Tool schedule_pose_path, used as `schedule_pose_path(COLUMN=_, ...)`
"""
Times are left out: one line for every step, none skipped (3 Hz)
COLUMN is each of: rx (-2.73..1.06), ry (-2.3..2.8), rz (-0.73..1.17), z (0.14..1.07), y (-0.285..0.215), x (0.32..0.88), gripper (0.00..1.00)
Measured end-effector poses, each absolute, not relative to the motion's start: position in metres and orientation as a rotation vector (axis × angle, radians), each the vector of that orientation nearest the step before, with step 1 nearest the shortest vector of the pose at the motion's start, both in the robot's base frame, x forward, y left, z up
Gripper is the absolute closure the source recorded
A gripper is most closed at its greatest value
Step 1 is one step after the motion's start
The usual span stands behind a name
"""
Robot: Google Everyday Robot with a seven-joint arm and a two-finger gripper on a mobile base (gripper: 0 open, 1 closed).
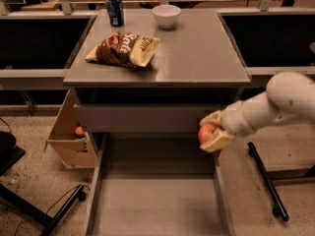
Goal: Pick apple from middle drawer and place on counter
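My gripper (pixel 212 131) is shut on the red-orange apple (pixel 206 132) and holds it in the air over the right wall of the open middle drawer (pixel 152 200), level with the closed drawer front above. The white arm reaches in from the right. The grey counter (pixel 197 58) lies above and behind the gripper. The drawer's flat bottom shows nothing on it.
On the counter lie a brown chip bag (pixel 123 49), a blue can (pixel 115 10) and a white bowl (pixel 166 15). A cardboard box (pixel 69 136) with a small orange fruit (pixel 79 131) stands left of the cabinet. A black bar (pixel 266 178) lies on the floor right.
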State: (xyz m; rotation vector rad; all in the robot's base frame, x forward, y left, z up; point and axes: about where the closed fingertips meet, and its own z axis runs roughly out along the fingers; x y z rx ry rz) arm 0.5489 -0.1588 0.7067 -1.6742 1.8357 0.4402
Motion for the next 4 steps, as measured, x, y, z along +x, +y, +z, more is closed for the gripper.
schedule_pose_path(rx=-1.622, ry=1.858, rz=0.387, z=0.817, y=-0.184, x=0.562, gripper=1.0)
schedule_pose_path(rx=-1.582, ry=1.906, rz=0.41, z=0.887, y=-0.195, x=0.568, gripper=1.0)
schedule_pose_path(rx=-1.501, ry=1.952, rz=0.458, z=0.922, y=-0.194, x=0.599, gripper=1.0)
schedule_pose_path(rx=-1.395, ry=1.958, rz=0.459, z=0.95, y=-0.183, x=0.642, gripper=1.0)
